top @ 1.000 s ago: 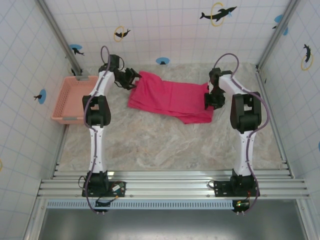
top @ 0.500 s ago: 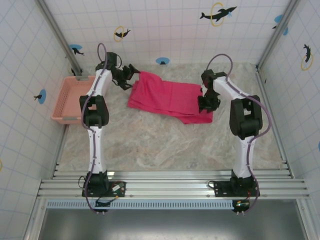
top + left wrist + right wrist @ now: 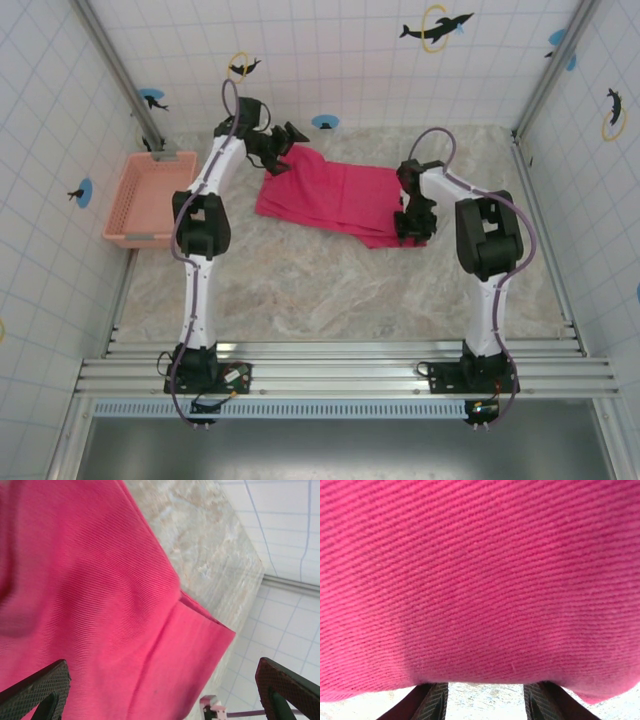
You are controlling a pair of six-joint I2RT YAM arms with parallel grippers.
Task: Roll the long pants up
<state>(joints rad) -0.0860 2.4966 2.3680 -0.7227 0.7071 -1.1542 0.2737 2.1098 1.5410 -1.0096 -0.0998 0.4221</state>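
Observation:
The long pants (image 3: 340, 198) lie folded flat as a bright pink-red band across the back middle of the marble table. My left gripper (image 3: 284, 141) hovers at their far left corner, jaws wide open and holding nothing. In the left wrist view the pants (image 3: 90, 605) spread under the gripper (image 3: 160, 700), with one dark finger (image 3: 35, 690) at each lower corner. My right gripper (image 3: 414, 226) sits at the pants' right end. In the right wrist view the pants' edge (image 3: 480, 580) drapes over the tips of the gripper (image 3: 487, 700), and its jaws stand apart with bare table between them.
A pale salmon-pink lattice basket (image 3: 150, 237) stands at the left wall, beside the left arm. Tiled walls close in the back and both sides. Bare marble table (image 3: 330, 290) stretches between the pants and the arm bases.
My left gripper swung right and farther back to the pants' far left corner and opened wide. My right gripper slid left and nearer along the pants' right end while its jaws narrowed.

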